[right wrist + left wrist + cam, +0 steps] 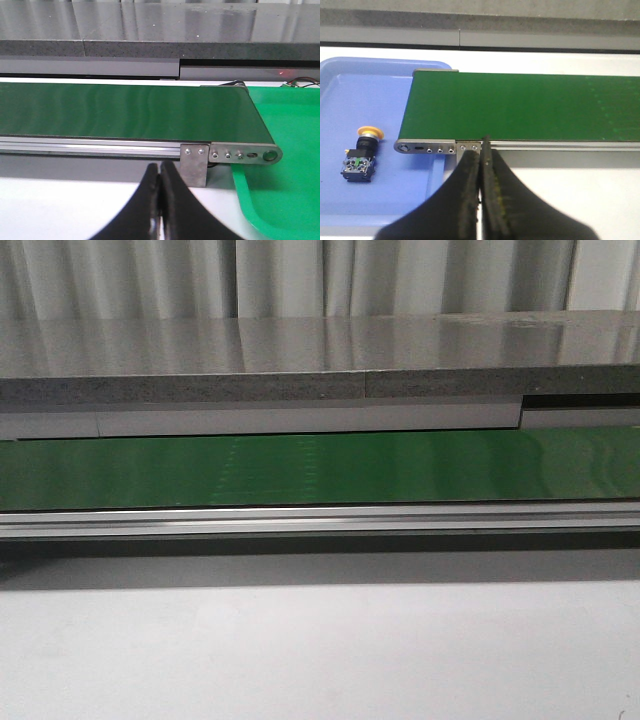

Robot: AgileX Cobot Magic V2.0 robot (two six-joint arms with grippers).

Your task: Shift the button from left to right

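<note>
The button [362,155] lies on its side in the blue tray [390,200], yellow cap pointing away from the camera, black body nearer, the only thing visible there. The tray sits under the end of the green conveyor belt [520,107]. At the belt's other end, the green tray [287,165] shows nothing in the part visible. The left tool [484,150] is clenched, gripping nothing; the right tool [160,170] looks likewise clenched above the white table [60,210].

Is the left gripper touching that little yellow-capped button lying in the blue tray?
Apart. The left wrist view shows the left gripper shut and empty, with bare blue tray between it and the yellow-capped button.
</note>
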